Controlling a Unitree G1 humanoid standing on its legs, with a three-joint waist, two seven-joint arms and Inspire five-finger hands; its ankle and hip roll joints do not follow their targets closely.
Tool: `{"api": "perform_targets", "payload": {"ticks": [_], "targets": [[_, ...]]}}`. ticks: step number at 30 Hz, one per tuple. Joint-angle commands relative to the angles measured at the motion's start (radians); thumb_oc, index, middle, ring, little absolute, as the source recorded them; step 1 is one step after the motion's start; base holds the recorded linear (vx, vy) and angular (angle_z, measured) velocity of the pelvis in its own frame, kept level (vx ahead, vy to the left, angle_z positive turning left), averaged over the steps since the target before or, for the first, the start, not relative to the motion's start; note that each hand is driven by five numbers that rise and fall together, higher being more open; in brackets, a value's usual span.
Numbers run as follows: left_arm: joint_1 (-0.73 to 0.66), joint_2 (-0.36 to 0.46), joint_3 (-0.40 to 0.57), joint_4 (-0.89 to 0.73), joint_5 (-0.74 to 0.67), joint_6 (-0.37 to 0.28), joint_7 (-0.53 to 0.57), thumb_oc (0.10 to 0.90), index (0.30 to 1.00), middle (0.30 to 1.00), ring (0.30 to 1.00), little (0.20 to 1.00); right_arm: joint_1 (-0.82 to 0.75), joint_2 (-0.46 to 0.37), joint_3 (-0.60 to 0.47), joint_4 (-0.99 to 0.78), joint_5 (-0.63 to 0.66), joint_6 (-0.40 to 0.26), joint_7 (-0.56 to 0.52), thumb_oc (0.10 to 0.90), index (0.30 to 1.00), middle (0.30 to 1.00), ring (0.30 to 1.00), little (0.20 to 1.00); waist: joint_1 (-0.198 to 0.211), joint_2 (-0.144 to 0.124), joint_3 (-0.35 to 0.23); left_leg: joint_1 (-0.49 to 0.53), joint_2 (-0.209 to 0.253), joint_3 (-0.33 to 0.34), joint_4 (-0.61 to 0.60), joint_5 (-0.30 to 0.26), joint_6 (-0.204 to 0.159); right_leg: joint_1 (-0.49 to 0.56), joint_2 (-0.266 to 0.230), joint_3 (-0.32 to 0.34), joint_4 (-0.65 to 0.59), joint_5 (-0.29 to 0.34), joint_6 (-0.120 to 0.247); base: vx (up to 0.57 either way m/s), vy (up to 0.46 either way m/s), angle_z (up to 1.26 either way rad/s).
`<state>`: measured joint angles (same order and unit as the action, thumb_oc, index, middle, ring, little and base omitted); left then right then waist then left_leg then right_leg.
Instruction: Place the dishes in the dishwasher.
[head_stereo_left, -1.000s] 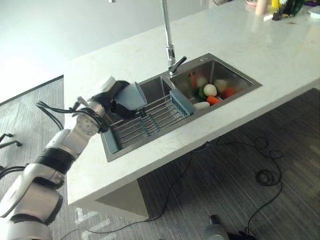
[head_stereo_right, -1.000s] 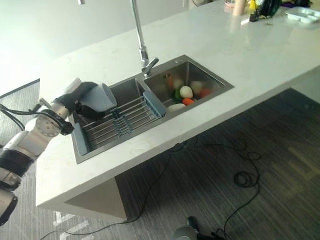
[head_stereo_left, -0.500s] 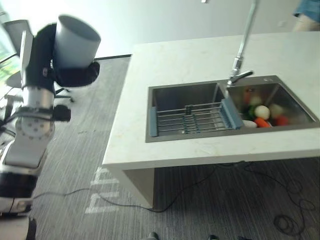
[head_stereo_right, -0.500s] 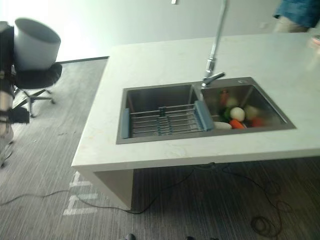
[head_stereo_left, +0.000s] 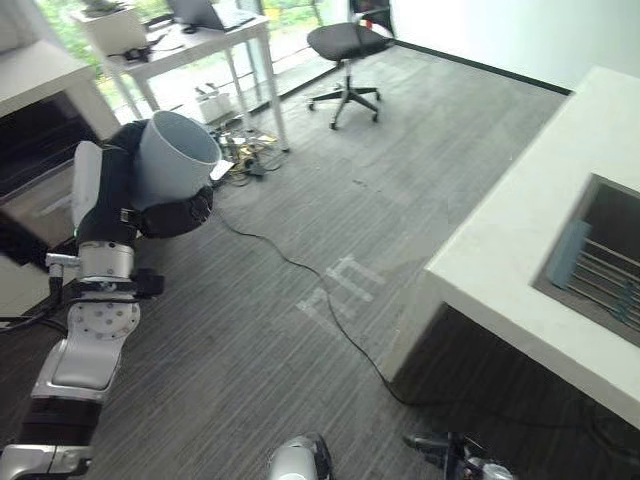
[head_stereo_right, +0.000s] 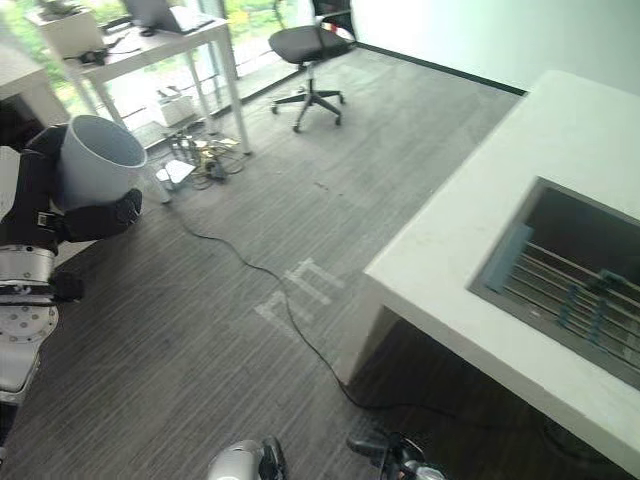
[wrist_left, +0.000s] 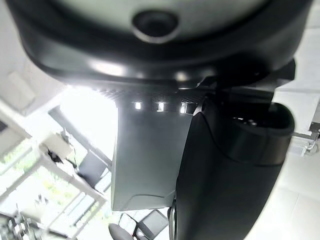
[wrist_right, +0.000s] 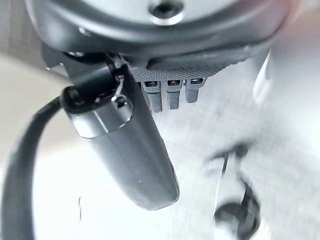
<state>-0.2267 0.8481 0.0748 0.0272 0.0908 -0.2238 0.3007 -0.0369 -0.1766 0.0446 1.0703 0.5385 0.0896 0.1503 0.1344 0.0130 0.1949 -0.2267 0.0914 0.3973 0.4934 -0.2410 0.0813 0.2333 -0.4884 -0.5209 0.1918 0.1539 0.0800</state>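
Here the left hand (head_stereo_left: 150, 205) wraps its fingers round a pale grey cup (head_stereo_left: 175, 160), held tilted above grey carpet (head_stereo_left: 330, 200), well apart from the white counter (head_stereo_left: 520, 200). The right hand (wrist_right: 135, 145) appears relaxed and empty. A further tilt or loosened grasp could drop the cup. An office chair (head_stereo_left: 350, 45) and desk (head_stereo_left: 190, 45) stand near the windows.

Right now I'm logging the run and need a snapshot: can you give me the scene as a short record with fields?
held item: grey cup, tilted
holder: left hand, fingers curled round the cup
right hand: fingers straight, holding nothing
counter: on the robot's right, with a sink and a rack in it
background: desk, office chair
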Motion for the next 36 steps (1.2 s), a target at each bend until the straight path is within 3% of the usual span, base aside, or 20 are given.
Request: {"api": "perform_targets", "payload": {"ticks": [1,3,4,5,7,8,9,10,13,17,20,23,36], "targets": [[-0.156,0.054,0.036,-0.048,0.06,-0.124,0.042,0.4,0.3,0.3,0.3,0.3,0.06,-0.072,-0.012,-0.001,0.064,-0.112,0.053,0.8,0.9,0.9,0.9,0.9,-0.034,0.066,-0.055,0.078,-0.02,-0.151,-0.193,0.064,-0.105,-0.029,0.148,0.004,0.152,-0.238,0.081,0.3,0.51,1.37],[-0.186,0.052,-0.009,-0.028,0.074,-0.138,0.052,0.4,0.3,0.3,0.3,0.3,0.064,-0.045,-0.011,-0.015,0.11,-0.165,0.089,0.8,0.9,0.9,0.9,0.9,-0.062,0.068,-0.041,0.11,-0.081,-0.212,-0.193,0.026,-0.056,-0.082,0.167,0.114,0.299,-0.232,0.084,0.2,0.357,1.41],[-0.195,0.048,-0.027,-0.023,0.085,-0.157,0.057,0.4,0.3,0.3,0.3,0.3,0.07,-0.033,-0.008,-0.04,0.108,-0.176,0.08,0.8,0.9,0.9,0.9,0.9,-0.084,0.073,-0.037,0.102,-0.092,-0.241,-0.193,0.037,-0.035,-0.125,0.231,0.155,0.307,-0.23,0.07,0.09,0.079,1.2],[-0.2,0.041,-0.046,-0.026,0.095,-0.174,0.05,0.4,0.3,0.3,0.3,0.3,0.078,-0.025,0.005,-0.072,0.118,-0.179,0.063,0.8,0.9,0.9,0.9,0.9,-0.105,0.073,-0.04,0.104,-0.112,-0.286,-0.193,0.029,-0.022,-0.167,0.292,0.209,0.294,-0.246,0.066,0.09,-0.019,1.71],[-0.223,0.027,-0.091,-0.037,0.125,-0.194,0.017,0.4,0.3,0.3,0.3,0.3,0.076,-0.04,0.008,-0.083,0.138,-0.175,0.074,0.8,0.9,0.9,0.9,0.9,-0.138,0.074,-0.047,0.103,-0.141,-0.376,-0.193,0.016,-0.021,-0.252,0.35,0.293,0.172,-0.269,0.053,0.13,-0.141,2.36],[-0.234,0.026,-0.107,-0.036,0.138,-0.21,0.005,0.4,0.3,0.3,0.3,0.3,0.067,-0.053,-0.008,-0.046,0.132,-0.186,0.108,0.8,0.9,0.9,0.9,0.9,-0.148,0.08,-0.053,0.093,-0.142,-0.396,-0.193,0.016,-0.022,-0.275,0.362,0.311,0.127,-0.256,0.054,0.15,-0.326,2.87],[-0.29,0.039,-0.177,-0.029,0.125,-0.24,-0.028,0.4,0.3,0.3,0.3,0.3,0.054,-0.099,-0.068,0.085,0.122,-0.217,0.235,0.8,0.9,0.9,0.9,0.9,-0.191,0.062,-0.047,0.109,-0.186,-0.453,-0.193,-0.024,-0.019,-0.427,0.356,0.443,0.108,-0.233,0.088,0.15,-0.314,2.65],[-0.313,0.051,-0.205,-0.026,0.103,-0.233,-0.039,0.4,0.3,0.3,0.3,0.3,0.048,-0.11,-0.087,0.12,0.126,-0.213,0.271,0.8,0.9,0.9,0.9,0.9,-0.199,0.062,-0.049,0.114,-0.189,-0.471,-0.193,-0.037,-0.019,-0.453,0.371,0.477,0.108,-0.231,0.097,0.18,-0.392,1.22],[-0.347,0.054,-0.245,-0.045,0.077,-0.207,-0.078,0.4,0.3,0.3,0.3,0.3,0.036,-0.126,-0.102,0.163,0.122,-0.16,0.288,0.8,0.9,0.9,0.9,0.9,-0.18,0.045,-0.067,0.101,-0.162,-0.465,-0.193,-0.032,-0.043,-0.42,0.37,0.459,0.108,-0.281,0.09,0.12,-0.314,1.65],[-0.293,0.024,-0.212,-0.133,0.089,-0.161,-0.146,0.4,0.3,0.3,0.3,0.3,0.04,-0.139,-0.07,0.187,0.089,-0.13,0.244,0.8,0.9,0.9,0.9,0.9,-0.151,0.035,-0.079,0.092,-0.101,-0.448,-0.193,-0.006,-0.1,-0.375,0.388,0.436,0.108,-0.357,0.065,0.15,-0.261,0.41],[-0.28,0.023,-0.187,-0.169,0.059,-0.166,-0.175,0.4,0.3,0.3,0.3,0.3,0.049,-0.16,-0.072,0.178,0.122,-0.128,0.234,0.8,0.9,0.9,0.9,0.9,-0.161,0.047,-0.075,0.073,-0.026,-0.344,-0.193,0.016,-0.134,-0.37,0.361,0.372,0.108,-0.372,0.061,0.01,-0.027,-0.41],[-0.288,0.017,-0.179,-0.167,0.03,-0.196,-0.215,0.4,0.3,0.3,0.3,0.3,0.072,-0.159,-0.085,0.168,0.133,-0.153,0.228,0.8,0.9,0.9,0.9,0.9,-0.187,0.057,-0.075,0.059,0.019,-0.267,-0.193,0.027,-0.155,-0.36,0.336,0.325,0.108,-0.375,0.062,0.03,0.066,0.28],[-0.311,0.048,-0.19,-0.157,0.026,-0.159,-0.24,0.4,0.3,0.3,0.3,0.3,0.109,-0.121,-0.071,0.162,0.078,-0.149,0.207,0.8,0.9,0.9,0.9,0.9,-0.215,0.06,-0.106,0.11,-0.014,-0.269,-0.193,-0.016,-0.125,-0.323,0.33,0.352,0.108,-0.38,0.071,0.05,0.037,0.06]]}}
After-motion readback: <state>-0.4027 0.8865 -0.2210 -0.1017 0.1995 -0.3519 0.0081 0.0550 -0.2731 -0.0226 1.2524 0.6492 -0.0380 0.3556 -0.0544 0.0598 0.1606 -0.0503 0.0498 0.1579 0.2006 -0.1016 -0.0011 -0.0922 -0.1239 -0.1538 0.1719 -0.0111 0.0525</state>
